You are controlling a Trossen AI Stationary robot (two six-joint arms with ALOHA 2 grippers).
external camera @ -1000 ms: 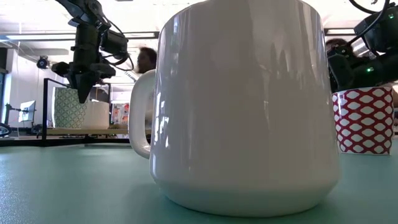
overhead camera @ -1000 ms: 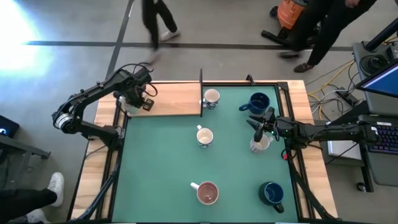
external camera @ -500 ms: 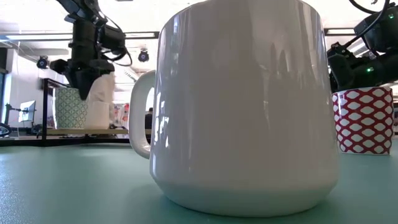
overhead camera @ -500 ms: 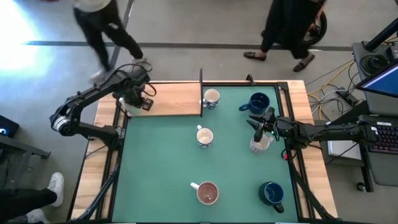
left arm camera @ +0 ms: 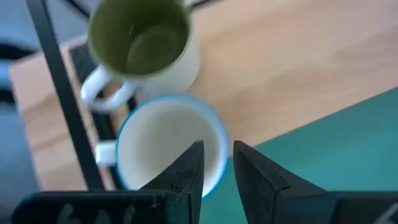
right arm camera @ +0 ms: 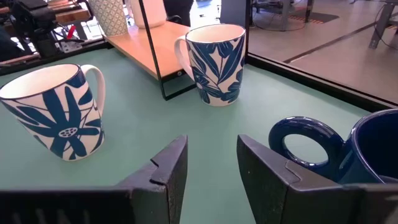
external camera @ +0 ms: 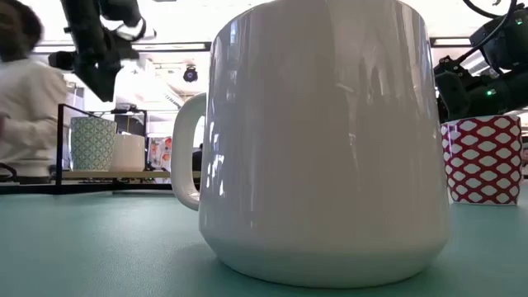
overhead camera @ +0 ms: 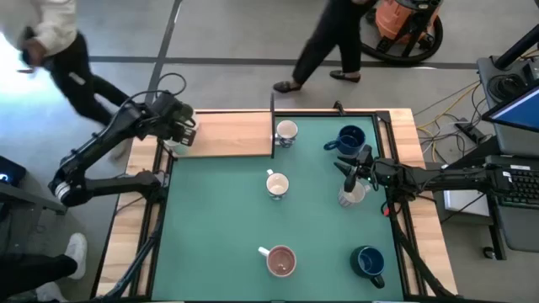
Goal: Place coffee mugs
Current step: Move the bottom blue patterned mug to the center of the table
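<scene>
Green mat (overhead camera: 219, 227) beside wooden shelf (overhead camera: 232, 135), people (overhead camera: 337, 42) behind

Six coffee mugs (overhead camera: 278, 185) on the green table (overhead camera: 210, 227), arms at both sides.

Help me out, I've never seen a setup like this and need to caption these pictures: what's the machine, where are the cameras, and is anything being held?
Two dark robot arms work at a green table. One camera looks straight down, one sits at table height behind a big white mug, and one rides each wrist. The left gripper hangs above two mugs on the wooden shelf, a green-lined mug and a blue-rimmed mug, holding nothing. The right gripper, open and empty, waits near a dark blue mug. More mugs stand on the green surface.
</scene>
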